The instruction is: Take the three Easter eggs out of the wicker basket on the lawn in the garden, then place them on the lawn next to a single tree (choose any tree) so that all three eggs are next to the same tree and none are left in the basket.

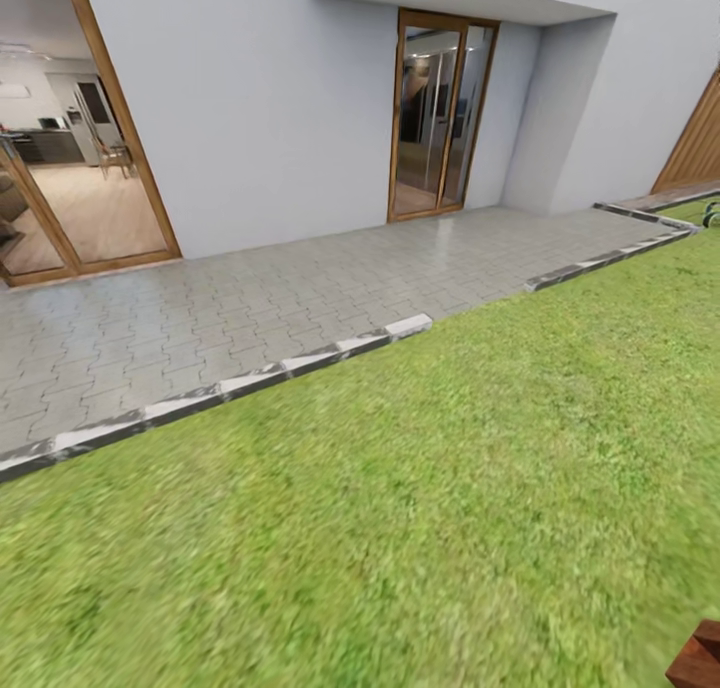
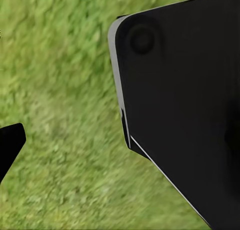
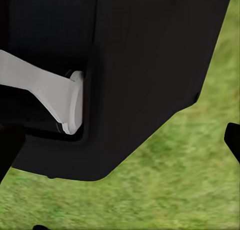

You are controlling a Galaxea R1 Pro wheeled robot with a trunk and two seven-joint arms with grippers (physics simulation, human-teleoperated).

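Each tool is showing as little more than a dark fingertip at the rim of its own wrist picture: the left tool (image 2: 10, 145) is hanging over the lawn (image 2: 60, 89) beside a black robot panel (image 2: 185, 109), and the right tool (image 3: 233, 140) is hanging over grass by another black panel (image 3: 145, 64). Nothing is lying between the fingers, but I cannot tell whether either tool is open or closed.

In the head view, from left to right, a glazed door (image 1: 70, 138) is giving onto a kitchen, the grey house wall (image 1: 260, 108) is running along the paved patio (image 1: 250, 298), and a second glass door (image 1: 440, 113) is standing beyond. Pale kerb stones (image 1: 300, 360) are marking the lawn's far edge. The basket, eggs and tree are lying somewhere outside these pictures, so which arm is nearer cannot be judged; the robot is probably needing to turn away from the house first.
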